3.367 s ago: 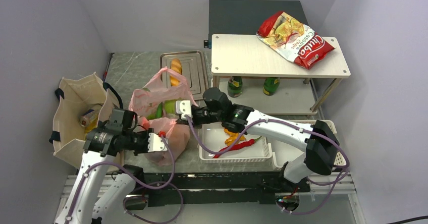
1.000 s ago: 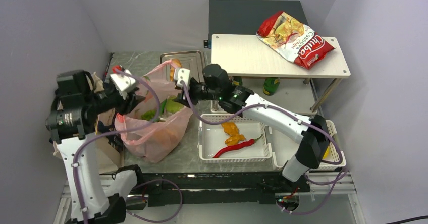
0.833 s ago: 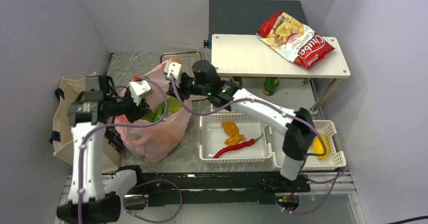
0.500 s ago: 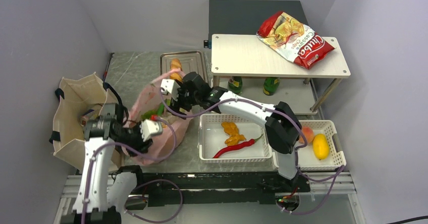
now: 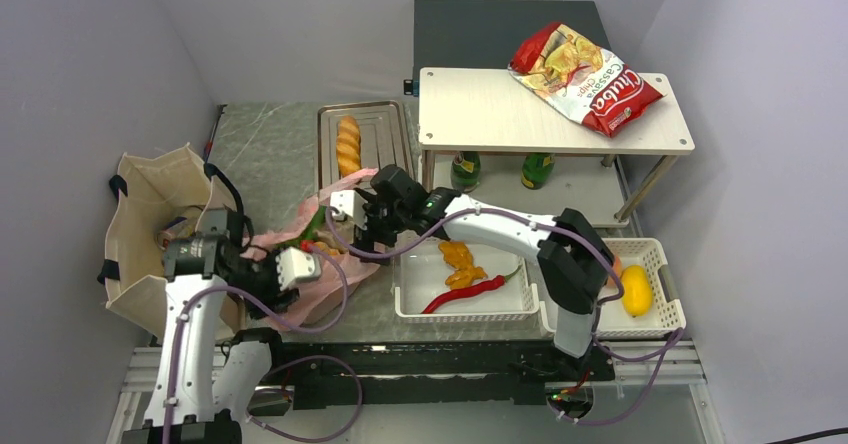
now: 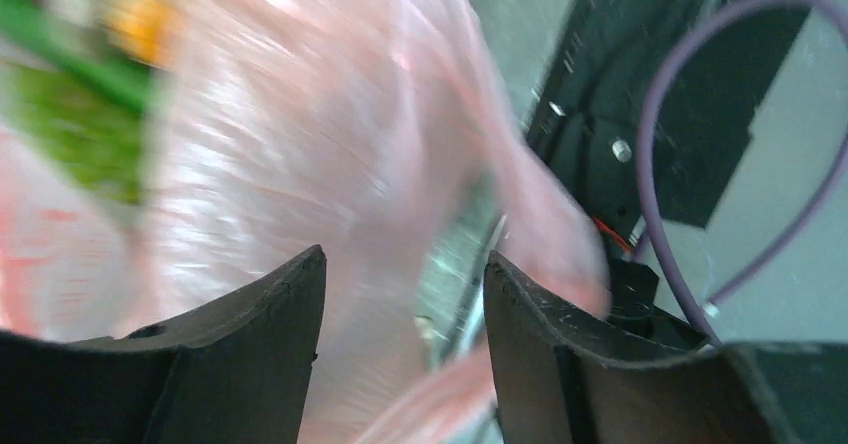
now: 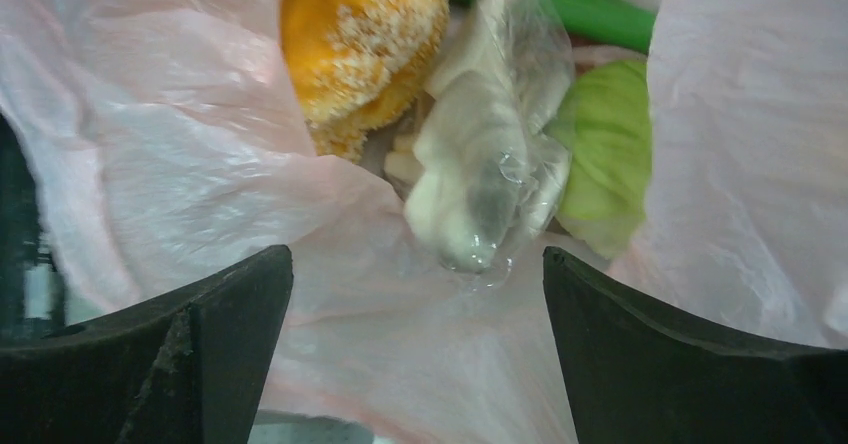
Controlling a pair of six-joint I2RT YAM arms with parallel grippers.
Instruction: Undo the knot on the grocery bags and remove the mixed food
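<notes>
The pink bag (image 5: pixel 335 264) lies slumped and open on the table, left of centre. My right gripper (image 5: pixel 360 236) hangs over its mouth, open wide (image 7: pixel 418 264) with food and pink film below. Inside show a crumbed orange-yellow bun (image 7: pixel 360 44), white garlic (image 7: pixel 490 164) in clear wrap, green cabbage (image 7: pixel 605 154) and a long green vegetable (image 7: pixel 570 4). My left gripper (image 5: pixel 312 266) is at the bag's near left side, open (image 6: pixel 405 264), with blurred pink film (image 6: pixel 300 144) loose between its fingers. The beige tote (image 5: pixel 145 189) stands at the far left.
A metal tray (image 5: pixel 390 124) holds a baguette (image 5: pixel 348 144) behind the bag. A white basket (image 5: pixel 410 309) with a red chilli and orange peppers sits right of it, then a basket (image 5: pixel 672 314) with a mango. A shelf table (image 5: pixel 480 104) carries a red chips bag (image 5: pixel 585 74); bottles (image 5: pixel 465 169) stand beneath.
Both arms came down from holding the pink bag raised by its handles. Both grippers opened and the bag slumped onto the table, its mouth spread open.
</notes>
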